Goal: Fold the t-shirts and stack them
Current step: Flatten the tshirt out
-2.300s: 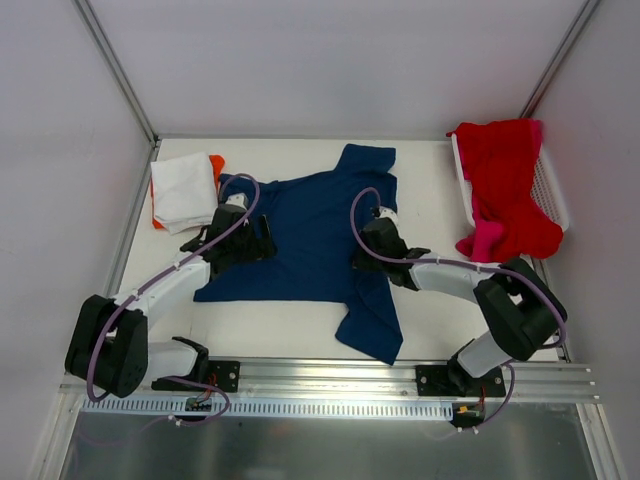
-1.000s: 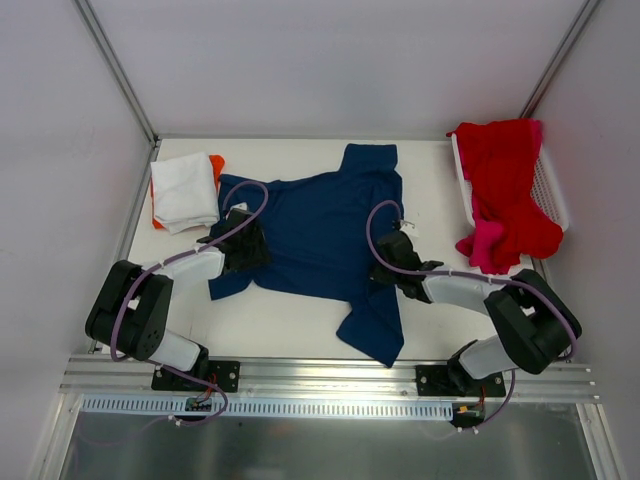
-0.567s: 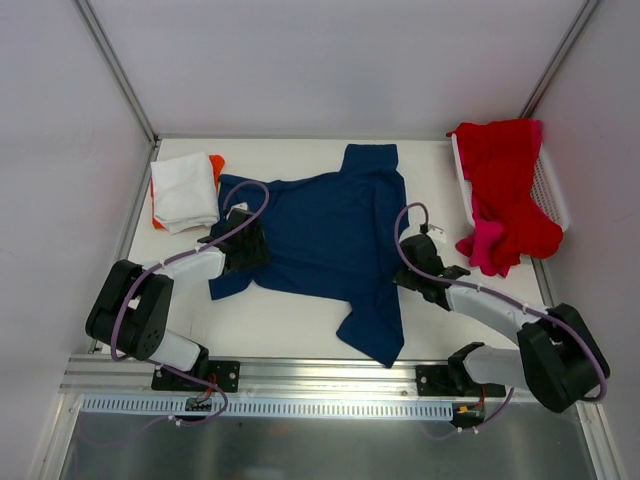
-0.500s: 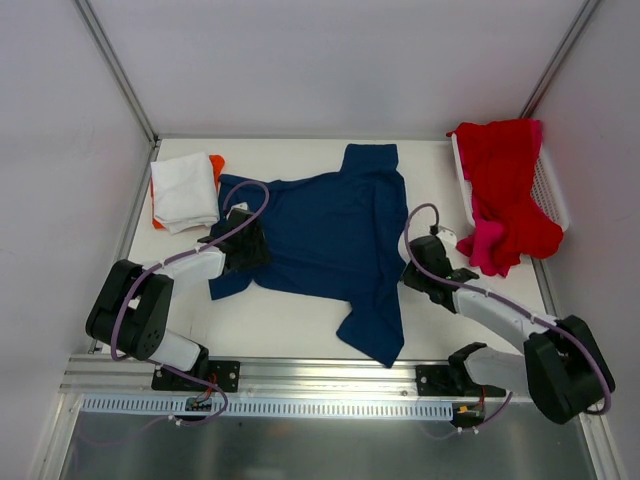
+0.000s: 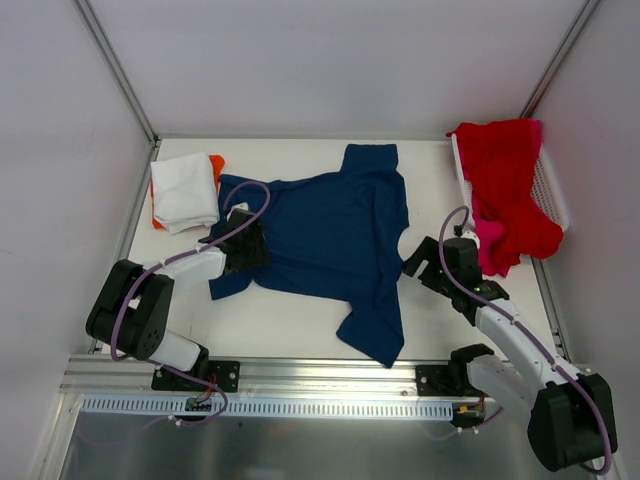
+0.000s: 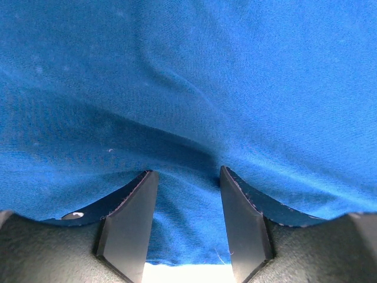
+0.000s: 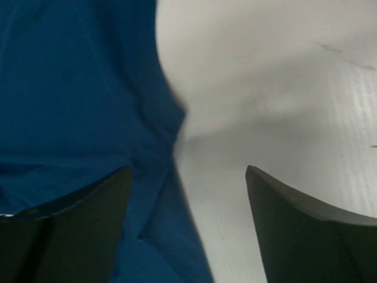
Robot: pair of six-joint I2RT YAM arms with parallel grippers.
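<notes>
L pincer (image 5: 247, 250) is down on the near-left part of the navy t-shirt (image 5: 325, 225). In the L wrist cam the gap is narrow, with navy cloth lying loose below the parted tips. It's closing on the shirt. The cloth edge and a sliver of white table (image 5: 300, 320) show just behind the tips.

R pincer (image 5: 413, 258) is off the shirt, just right of its right edge, low over the table. In the R wrist cam it's spread wide w/ nothing gripped. One tip is over the navy edge, the other over bare table.

Navy shirt lies spread mid-table, mostly flat w/ some wrinkles. One flap points far, another trails toward the near edge.

Far-left corner: folded white t-shirt (image 5: 185, 188) stacked on the orange t-shirt (image 5: 216, 161), which peeks out at the stack's far-right and near-left. The stack is just beside the navy shirt's far-left corner.

Far right: red t-shirt (image 5: 505, 175) is draped over the mesh basket (image 5: 556, 200). Pink t-shirt (image 5: 487, 246) spills out on its near side, near the R pincer. Can't tell if they touch.
</notes>
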